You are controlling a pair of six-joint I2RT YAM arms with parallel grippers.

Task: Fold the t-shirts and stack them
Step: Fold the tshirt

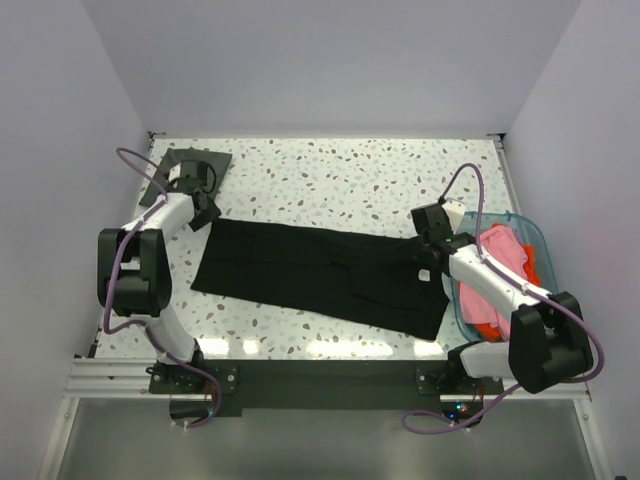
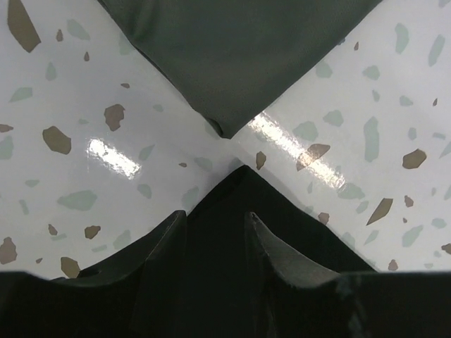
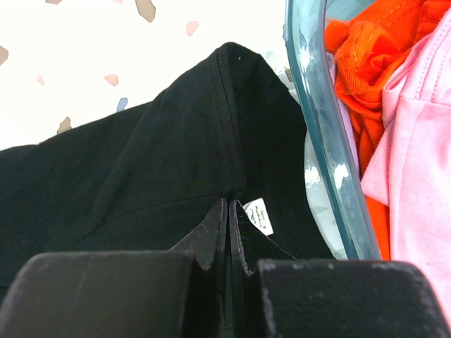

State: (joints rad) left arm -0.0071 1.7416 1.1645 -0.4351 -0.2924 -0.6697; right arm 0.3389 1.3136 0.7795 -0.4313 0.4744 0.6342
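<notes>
Pink t-shirt (image 3: 416,162), orange t-shirt (image 3: 359,49) in clear bin (image 3: 315,113) — black t-shirt (image 3: 141,169) just beside

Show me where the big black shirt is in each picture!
Top external: the black shirt lies flat across the middle of the table, from the left gripper to the right gripper.
Left wrist: its corner sits bottom middle, pointing up between the fingers.
Right wrist: it fills the left and middle, pinched up beside the clear bin.
Shared landmark: the speckled table shows in all three.
</notes>
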